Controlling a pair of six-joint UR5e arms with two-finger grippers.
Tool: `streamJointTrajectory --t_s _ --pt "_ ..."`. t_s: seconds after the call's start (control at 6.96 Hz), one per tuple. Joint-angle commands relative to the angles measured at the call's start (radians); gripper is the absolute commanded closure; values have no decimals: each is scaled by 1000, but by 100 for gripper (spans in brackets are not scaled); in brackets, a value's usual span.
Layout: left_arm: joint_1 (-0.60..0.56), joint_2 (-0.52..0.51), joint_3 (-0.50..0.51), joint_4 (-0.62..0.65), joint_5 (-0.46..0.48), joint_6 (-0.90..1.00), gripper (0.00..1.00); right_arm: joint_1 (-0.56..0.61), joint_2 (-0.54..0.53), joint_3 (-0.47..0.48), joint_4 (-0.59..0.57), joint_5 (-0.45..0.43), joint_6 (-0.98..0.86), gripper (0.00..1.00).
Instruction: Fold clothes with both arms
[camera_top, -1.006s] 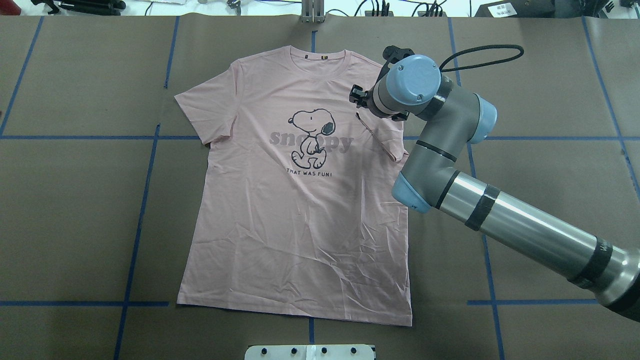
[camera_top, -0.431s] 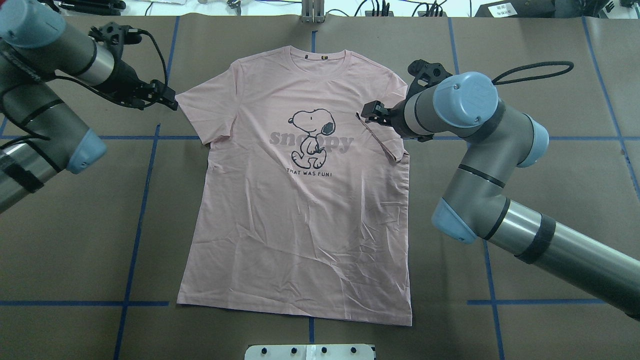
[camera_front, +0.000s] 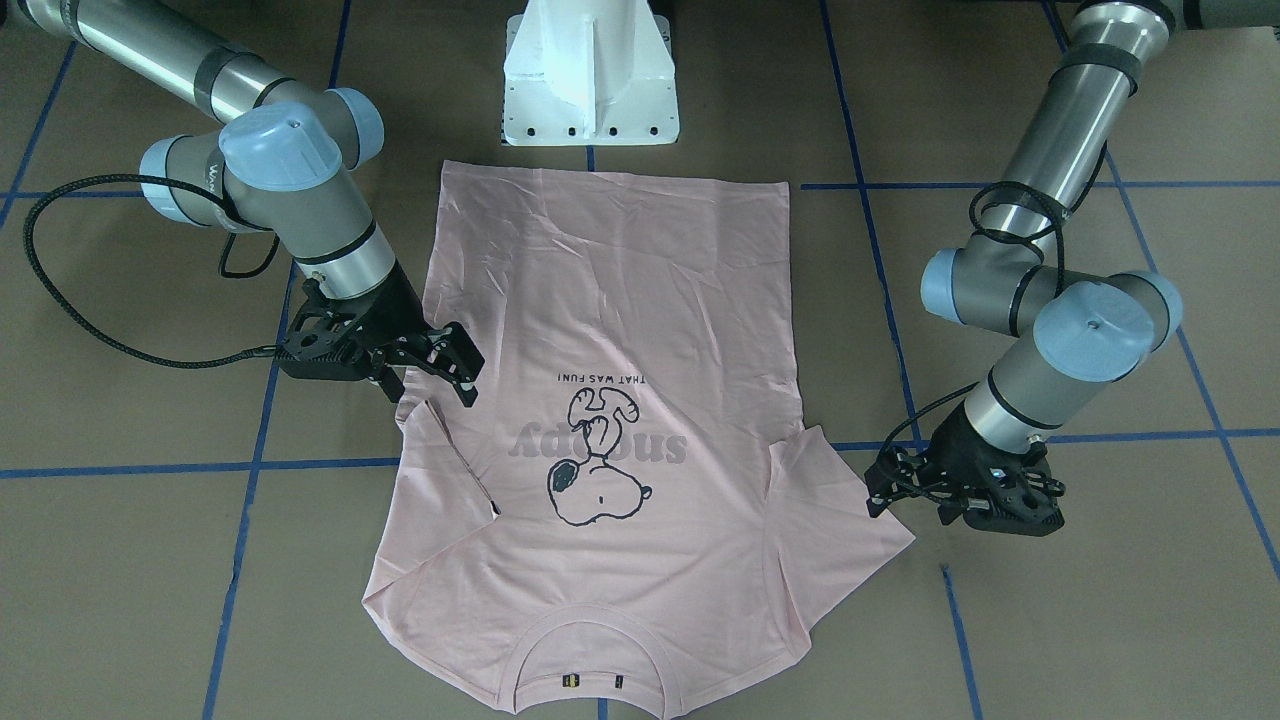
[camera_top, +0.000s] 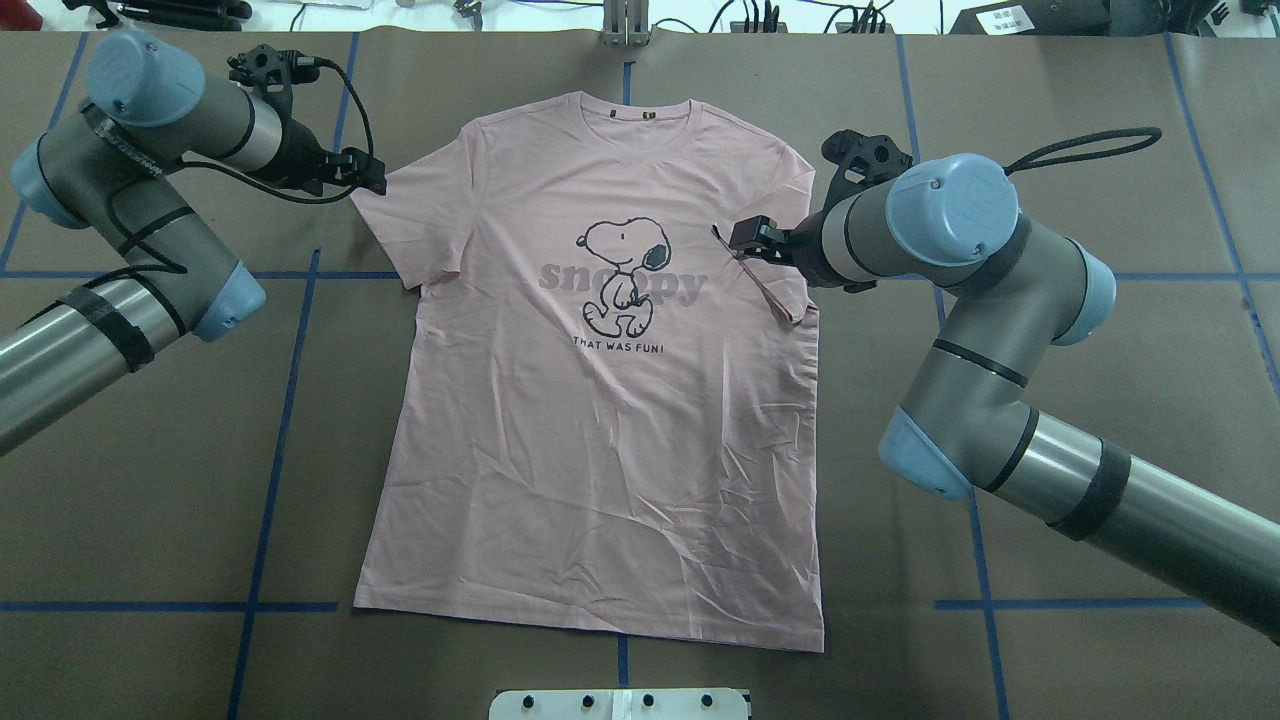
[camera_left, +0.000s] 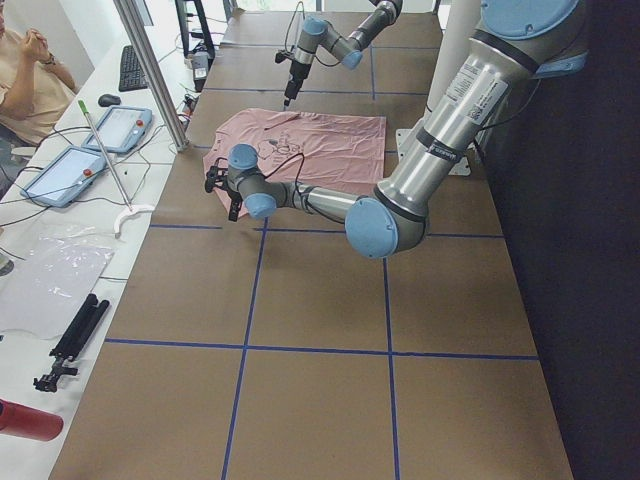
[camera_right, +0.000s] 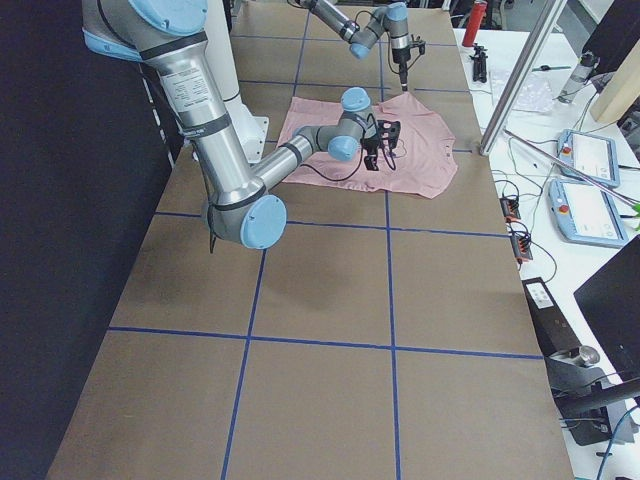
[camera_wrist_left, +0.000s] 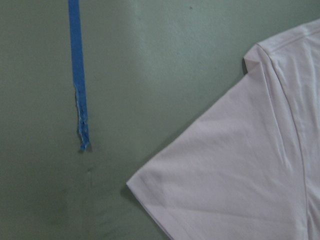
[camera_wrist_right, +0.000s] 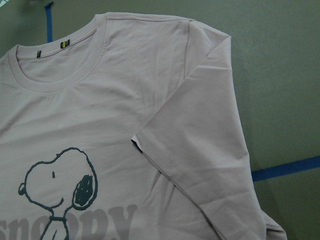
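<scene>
The pale pink T-shirt (camera_top: 600, 430) lies flat and print up on the brown table, collar at the far side. Its right sleeve (camera_top: 765, 275) is folded inward over the chest, and it also fills the right wrist view (camera_wrist_right: 200, 140). My right gripper (camera_top: 742, 238) hovers open just above that fold's tip and holds nothing (camera_front: 458, 365). The left sleeve (camera_top: 410, 225) lies spread out. My left gripper (camera_top: 368, 172) stands open right at its outer corner (camera_front: 876, 487). The left wrist view looks down on that sleeve corner (camera_wrist_left: 235, 170); no fingers show there.
The white pedestal base (camera_front: 590, 75) stands at the shirt's hem side. Blue tape lines (camera_top: 270, 480) grid the brown table cover. A side bench with tablets (camera_left: 70, 170) and a seated person (camera_left: 25, 75) lies beyond the far edge.
My left arm came into view from the left and moved right, up to the left sleeve's corner. My right arm drew back to the right, its gripper staying over the folded sleeve. The shirt has not moved.
</scene>
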Motion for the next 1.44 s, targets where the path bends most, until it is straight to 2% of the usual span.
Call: streamJointTrajectory --t_s 0.0,0.29,0.57,0.72,0.86,1.01,1.29 --pt "12 -11 48 -17 51 -5 15 -4 1 -2 0 -2 0 0" --pt "12 -15 60 -21 52 -5 31 -4 1 1 1 -1 3 0" --pt "23 -17 60 -23 52 -5 57 -4 1 1 1 -1 3 0" --pt "27 -17 60 -23 52 -5 63 -4 1 1 1 -1 3 0" --pt "29 -17 58 -23 52 -5 93 -4 -1 3 1 -1 3 0" --pt "29 -17 55 -23 52 -6 100 -1 1 3 0 1 1 0" --pt "29 -43 16 -21 51 -111 100 -1 2 0 0 1 0 0"
